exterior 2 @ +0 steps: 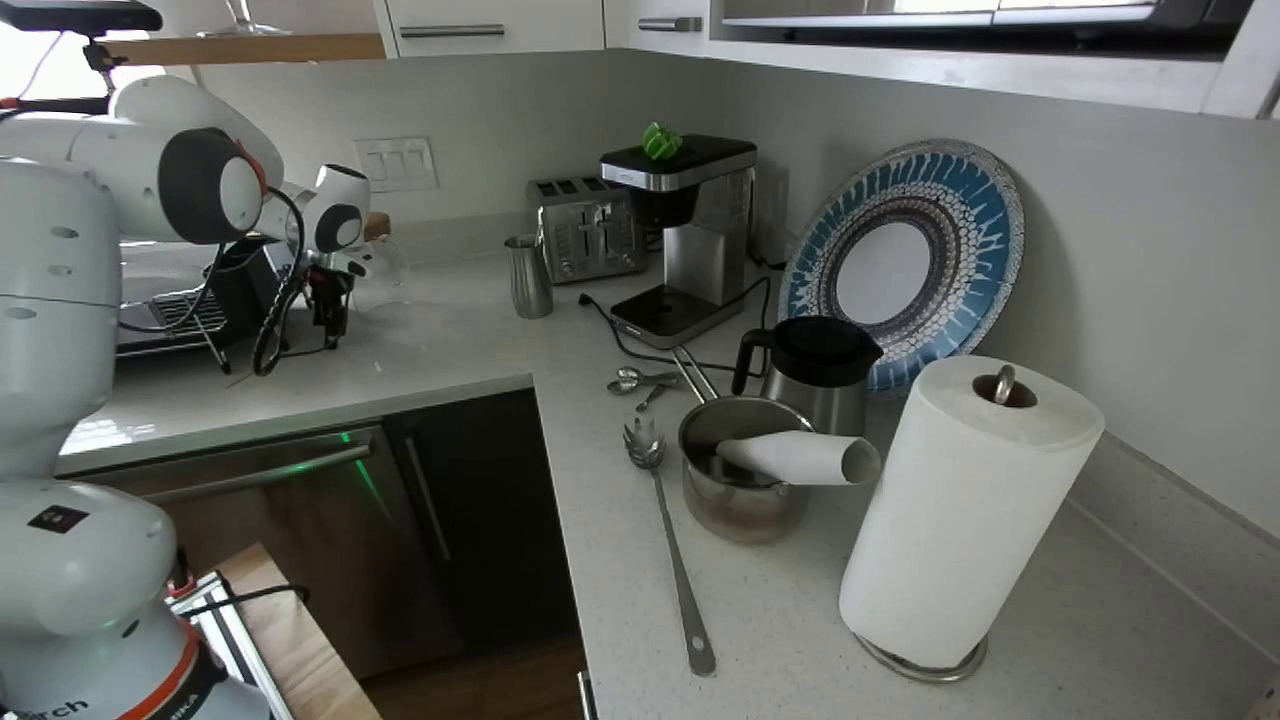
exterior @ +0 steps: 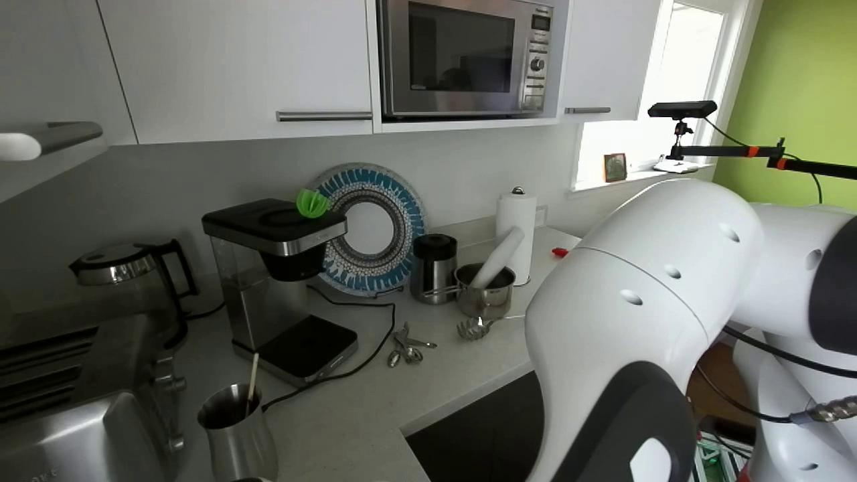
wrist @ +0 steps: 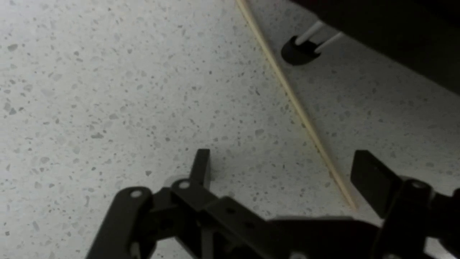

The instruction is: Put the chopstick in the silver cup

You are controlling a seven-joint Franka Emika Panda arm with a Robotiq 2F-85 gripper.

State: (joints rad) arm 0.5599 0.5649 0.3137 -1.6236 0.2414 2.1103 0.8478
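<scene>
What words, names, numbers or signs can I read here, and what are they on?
"rch": on the robot's base; the start is cut off.
Perhaps "IKA": on the dark band by it, partly out of sight.
Too small or blurred to read: marks on the microwave, toaster, coffee maker and dark square sticker.

Wrist view: close, looks down past gripper at table. In exterior view: from toaster end, toward plate. In exterior view: from paper roll end, toward toaster. Both stand farther off, share plate, pot, arm.
</scene>
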